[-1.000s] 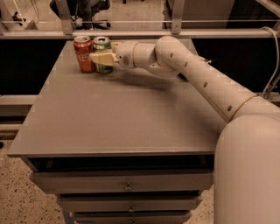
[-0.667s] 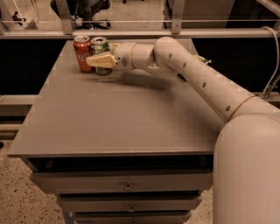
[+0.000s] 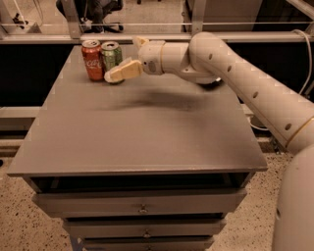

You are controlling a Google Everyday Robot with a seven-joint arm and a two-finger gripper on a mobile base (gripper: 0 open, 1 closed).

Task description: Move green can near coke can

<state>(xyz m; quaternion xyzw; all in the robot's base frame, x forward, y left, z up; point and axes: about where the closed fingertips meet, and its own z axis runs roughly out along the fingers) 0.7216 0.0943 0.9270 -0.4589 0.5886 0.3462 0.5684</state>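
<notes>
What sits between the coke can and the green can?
Nothing: in the camera view the coke can and the green can stand side by side, almost touching. The gripper is about level with the green can's top, on the near side.

We see a grey table (image 3: 147,142) with a flat matte top, and the gripper (image 3: 122,59) hangs above its far left part. Under the top are stacked drawers (image 3: 142,203), each with a small knob at its middle. A pale metal rail (image 3: 255,37) crosses behind the table's far edge. Beyond it stands a dark chair base (image 3: 100,12), and speckled flooring (image 3: 17,230) shows at lower left.
</notes>
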